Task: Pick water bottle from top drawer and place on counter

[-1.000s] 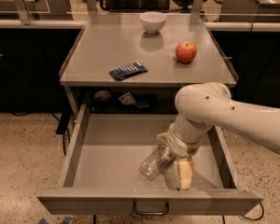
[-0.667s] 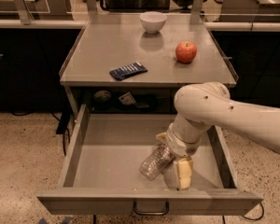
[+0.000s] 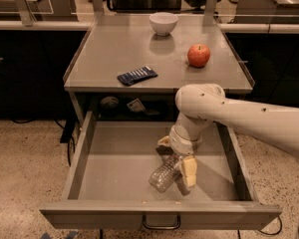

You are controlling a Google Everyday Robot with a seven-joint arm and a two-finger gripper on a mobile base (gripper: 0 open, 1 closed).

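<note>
The top drawer [image 3: 84,153] is pulled open below the counter [image 3: 114,49]. The water bottle [image 3: 163,175], clear and ribbed, lies tilted in the drawer's front middle part, its base toward the front panel. My gripper [image 3: 178,159] reaches down into the drawer from the right. Its fingers are open around the bottle's upper end, and one cream fingertip [image 3: 189,171] shows on the bottle's right side. The bottle's cap and label are hidden by the gripper. The drawer's loop handle [image 3: 161,225] shows on the front panel.
On the counter stand a white bowl [image 3: 163,23] at the back, a red apple [image 3: 199,55] at the right and a dark blue flat packet [image 3: 137,75] near the front edge. Dark-fronted worktops flank the counter. Small items lie on the shelf behind the drawer.
</note>
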